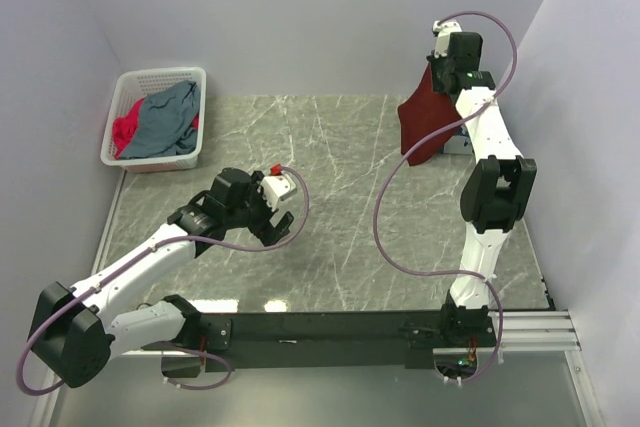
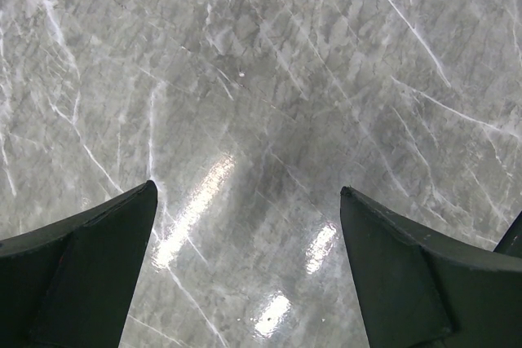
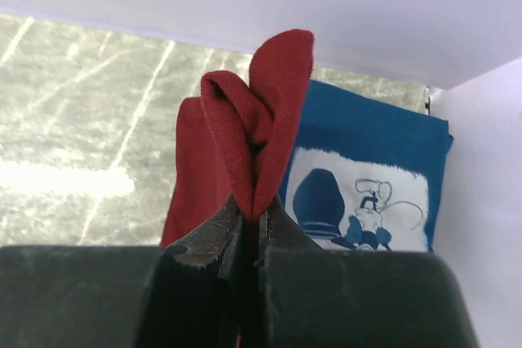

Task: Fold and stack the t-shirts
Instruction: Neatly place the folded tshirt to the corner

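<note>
Over the marble desk, the right hand clamps the maroon shirt, which hangs lengthwise near the folded navy shirt. The left hand, fingers apart, hovers well leftward.

A hanging t-shirt is caught between the right gripper fingers, draping below it; a folded t-shirt lies on the table just beyond and to its right. Far to its left, the left gripper hangs over bare table. Beyond and left of that one stands the basket, with heaped t-shirts in it.
</note>
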Tool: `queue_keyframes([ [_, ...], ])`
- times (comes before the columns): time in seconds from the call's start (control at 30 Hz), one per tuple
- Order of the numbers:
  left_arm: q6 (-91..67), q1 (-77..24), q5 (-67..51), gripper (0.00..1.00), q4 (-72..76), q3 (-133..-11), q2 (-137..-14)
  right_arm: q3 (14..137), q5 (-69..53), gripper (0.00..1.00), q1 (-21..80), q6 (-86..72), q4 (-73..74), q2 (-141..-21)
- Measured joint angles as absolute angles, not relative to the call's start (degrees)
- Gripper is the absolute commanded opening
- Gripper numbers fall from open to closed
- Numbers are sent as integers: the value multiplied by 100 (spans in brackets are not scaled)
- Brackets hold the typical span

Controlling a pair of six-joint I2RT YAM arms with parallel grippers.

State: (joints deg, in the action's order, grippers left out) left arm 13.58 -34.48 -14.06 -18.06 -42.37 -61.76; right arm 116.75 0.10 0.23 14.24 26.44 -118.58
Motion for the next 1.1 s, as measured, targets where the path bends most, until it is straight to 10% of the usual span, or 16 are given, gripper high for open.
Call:
queue_keyframes([
  [1.1,1378,-3448,-1319,99,-1820,-4158,-6045,12376,43,0,-187,1778,3277,-11754],
])
